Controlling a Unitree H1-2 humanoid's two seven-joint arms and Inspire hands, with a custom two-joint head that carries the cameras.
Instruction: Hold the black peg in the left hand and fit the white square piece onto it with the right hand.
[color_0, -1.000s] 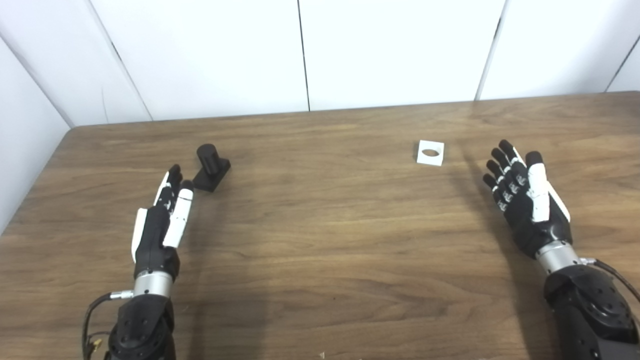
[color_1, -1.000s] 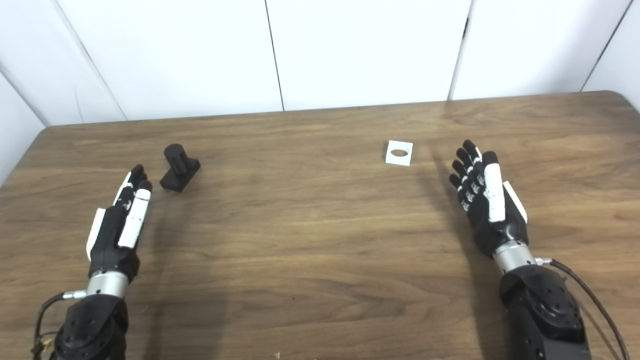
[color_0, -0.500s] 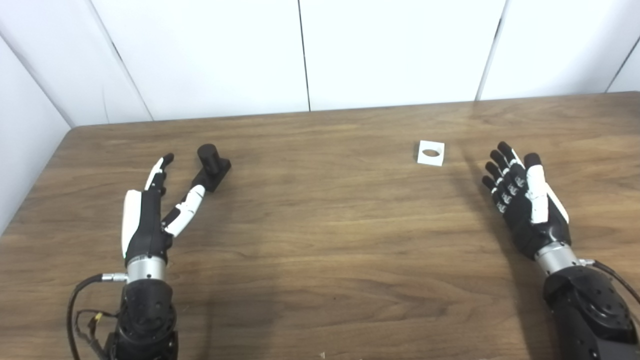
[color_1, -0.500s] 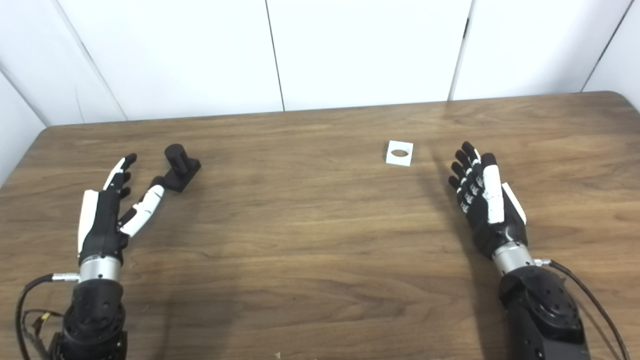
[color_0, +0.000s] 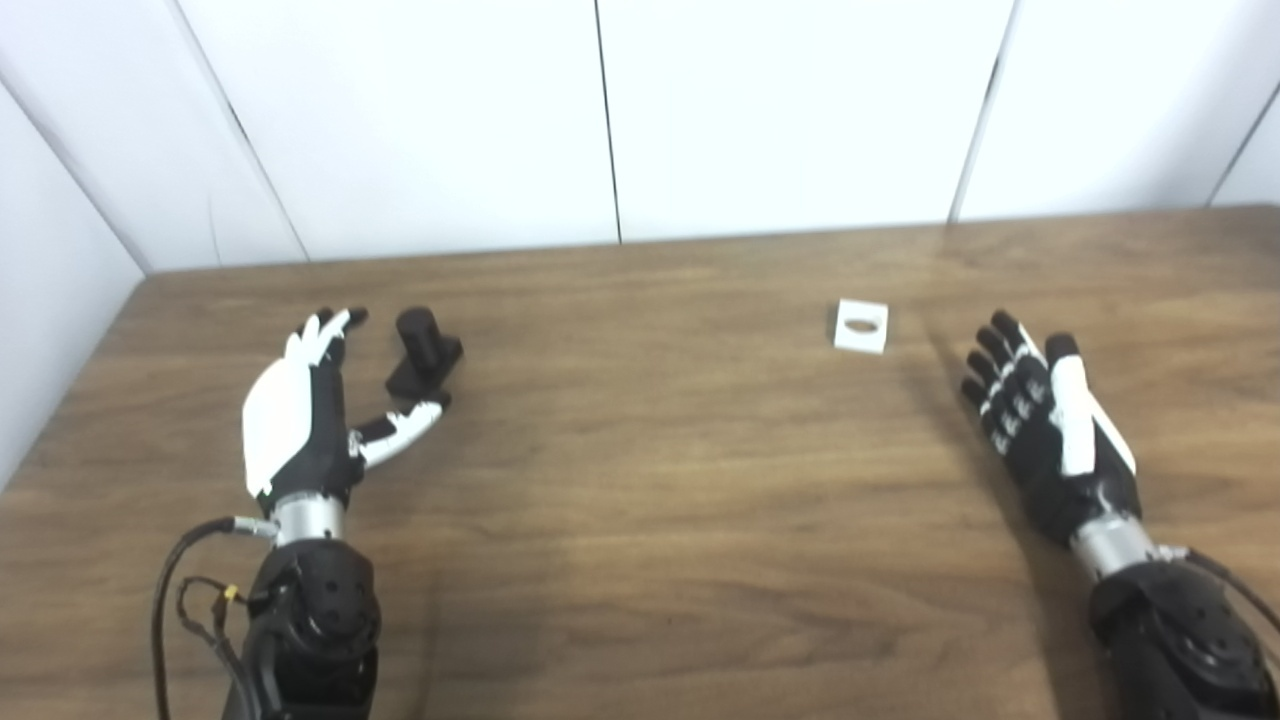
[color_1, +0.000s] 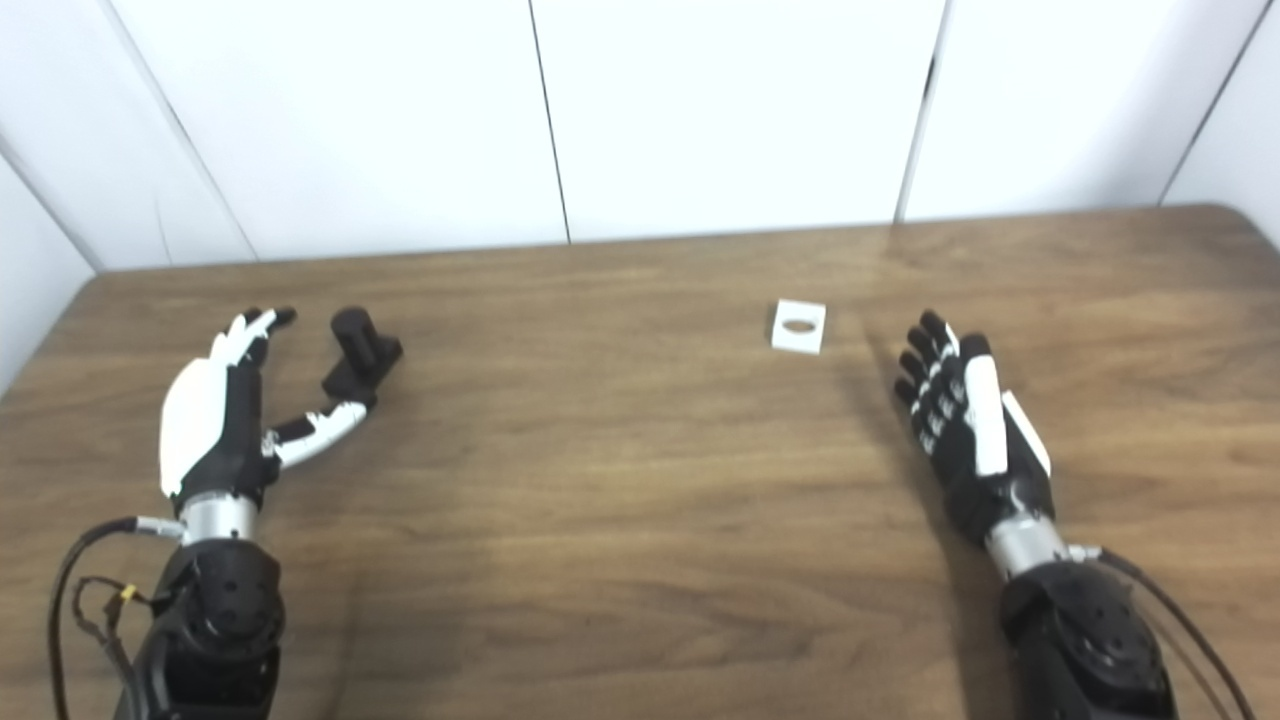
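Observation:
The black peg (color_0: 424, 347), a short cylinder on a square base, stands on the wooden table (color_0: 640, 500) at the left. My left hand (color_0: 305, 410) is open just left of it, back of the hand up, fingers spread toward the far edge and thumb reaching along the near side of the peg's base; it holds nothing. The white square piece (color_0: 861, 326) with a round hole lies flat at the right centre. My right hand (color_0: 1045, 425) is open and empty, palm turned inward, a short way to the right of and nearer than the white piece.
White wall panels (color_0: 620, 110) stand behind the table's far edge. The table's left edge (color_0: 70, 370) runs close to my left hand. A cable (color_0: 185, 600) loops beside the left forearm.
My left hand has rotated so its back faces up, spread its thumb and moved closer to the peg. The right hand has hardly moved. The camera has tilted, shifting the scene down a little.

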